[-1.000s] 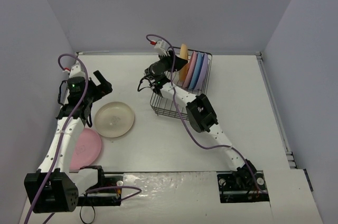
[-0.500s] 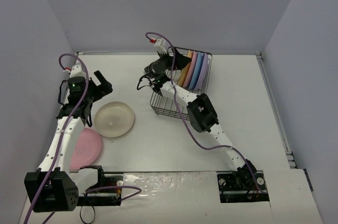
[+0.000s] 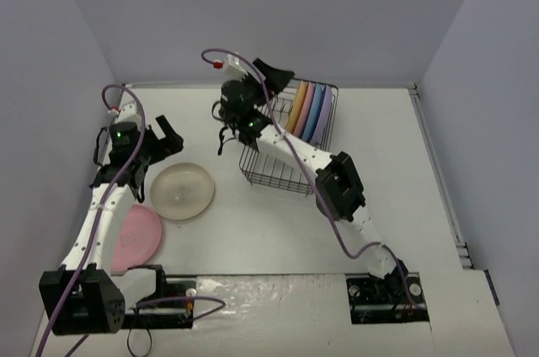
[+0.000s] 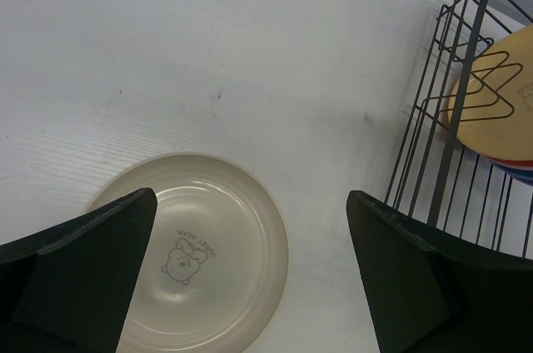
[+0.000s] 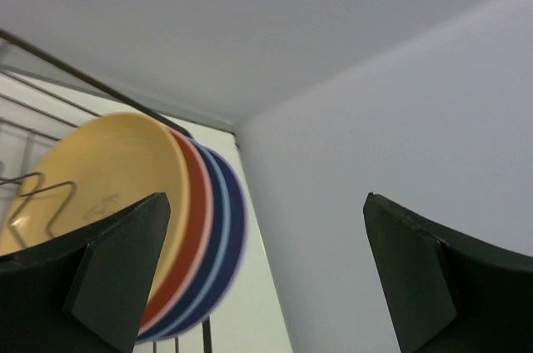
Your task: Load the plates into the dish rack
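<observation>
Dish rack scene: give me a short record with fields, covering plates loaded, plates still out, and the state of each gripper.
Rack: black wire dish rack
Loaded, standing on edge: yellow-orange plastic plate, pink plate in the rack, blue plate, lavender plate
Still out, lying flat: round cream plate with a bear print; pink plate by the left arm
Left gripper: open, empty, by the cream plate
Right gripper: open, empty, raised beside the yellow-orange plate
Left to load: two
</observation>
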